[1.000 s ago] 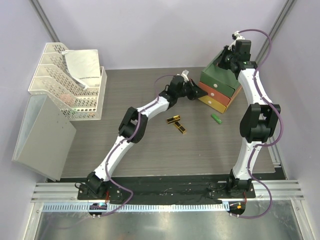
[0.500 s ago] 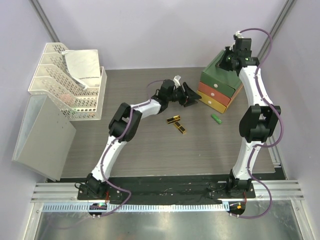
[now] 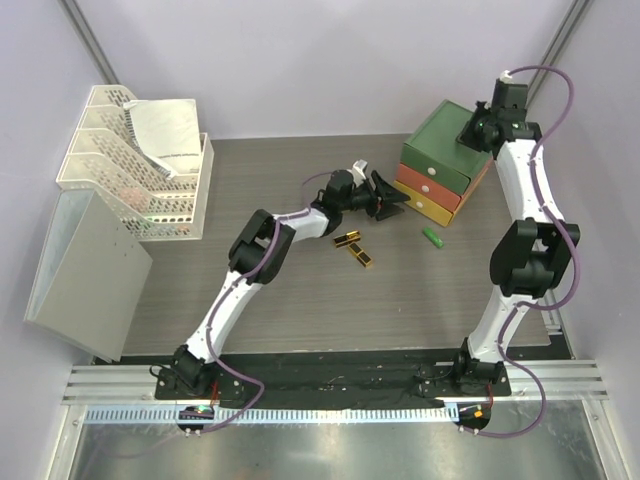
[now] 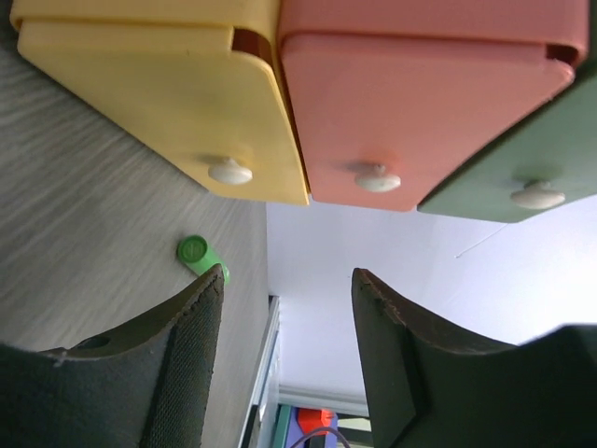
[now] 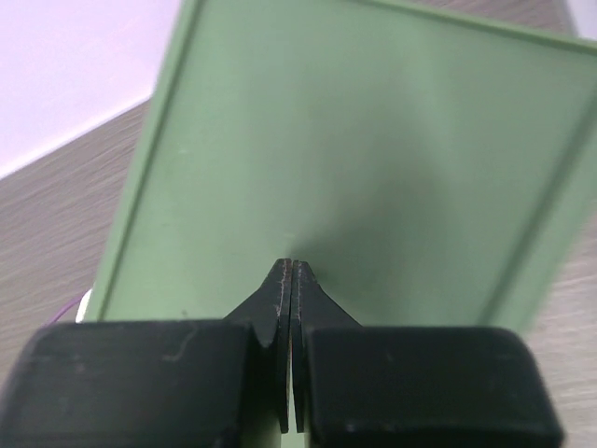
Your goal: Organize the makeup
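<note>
Two things had changed within the last second. First, the left gripper point(image 3: 395, 203), which had been shut tight at the orange drawer point(image 3: 428, 186) of the box point(image 3: 445, 150), opened to roughly half its span and backed off a little. It held nothing. In its wrist view the fingers point(image 4: 187, 364) framed only empty air below the orange knob point(image 4: 377, 177). Second, the right gripper point(image 3: 480, 130) slid across the box's green top toward the far right, jaws pressed fully together on nothing. Whether its tip actually touched the lid could not be told.

All three drawers looked closed, or nearly so. The left arm was probably still busy with the orange drawer, and not yet free for the next item.

Makeup was still out on the table point(image 3: 300, 290). Two sticks point(image 3: 352, 246) lay just beside each other near the left gripper. The tube point(image 3: 434, 238) lay near the box's near corner, apart from both grippers. No other makeup showed, and whether any sat inside the drawers could not be seen. So the task looked partly done, and a drawer would likely need opening before these three could go in.
</note>
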### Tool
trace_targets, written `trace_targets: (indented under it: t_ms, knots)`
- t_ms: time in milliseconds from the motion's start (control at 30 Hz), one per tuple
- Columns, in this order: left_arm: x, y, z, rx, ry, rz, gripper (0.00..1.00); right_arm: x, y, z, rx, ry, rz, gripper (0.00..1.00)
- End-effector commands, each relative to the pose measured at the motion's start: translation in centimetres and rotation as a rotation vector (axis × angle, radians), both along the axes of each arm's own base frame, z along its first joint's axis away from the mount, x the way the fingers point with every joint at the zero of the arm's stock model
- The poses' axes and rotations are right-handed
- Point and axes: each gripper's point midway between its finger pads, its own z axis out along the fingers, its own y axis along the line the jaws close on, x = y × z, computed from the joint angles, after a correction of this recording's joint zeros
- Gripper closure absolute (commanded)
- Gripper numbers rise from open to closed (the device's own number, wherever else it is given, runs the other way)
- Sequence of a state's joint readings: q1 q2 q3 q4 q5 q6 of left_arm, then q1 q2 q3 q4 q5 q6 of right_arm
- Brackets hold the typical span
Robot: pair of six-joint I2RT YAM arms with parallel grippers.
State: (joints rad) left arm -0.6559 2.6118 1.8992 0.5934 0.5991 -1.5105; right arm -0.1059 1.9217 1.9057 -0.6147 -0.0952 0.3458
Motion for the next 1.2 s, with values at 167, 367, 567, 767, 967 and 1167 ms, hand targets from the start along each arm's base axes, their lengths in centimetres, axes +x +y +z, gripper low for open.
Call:
trace_targets:
  t_ms: [167,367,567,767,967,1167]
  knots:
    - [0.9,-1.8,-1.1,-0.023,0.002,0.01,0.52,-3.6,-2.7,-6.7,-0.012,0.23,-0.081,0.99]
    - [1.6,-2.8,-2.3,-0.031,0.024,0.022,0.53,-4.3,-2.4,-8.6,-0.005,0.285,-0.06,0.99]
    - [2.3,-4.0,-2.6,-0.039,0.035,0.055,0.53,-4.5,-2.3,-9.6,-0.003,0.309,-0.047,0.99]
    - [2.5,-4.9,-3.1,-0.055,0.054,0.079,0.55,-4.5,-2.2,-9.9,-0.002,0.318,-0.045,0.99]
    - [2.9,-4.9,-3.6,-0.054,0.067,0.107,0.59,-4.5,-2.2,-10.3,-0.002,0.328,-0.044,0.99]
    - [3.8,-4.7,-3.6,-0.081,0.077,0.162,0.63,-4.5,-2.2,-10.5,0.003,0.334,-0.04,0.99]
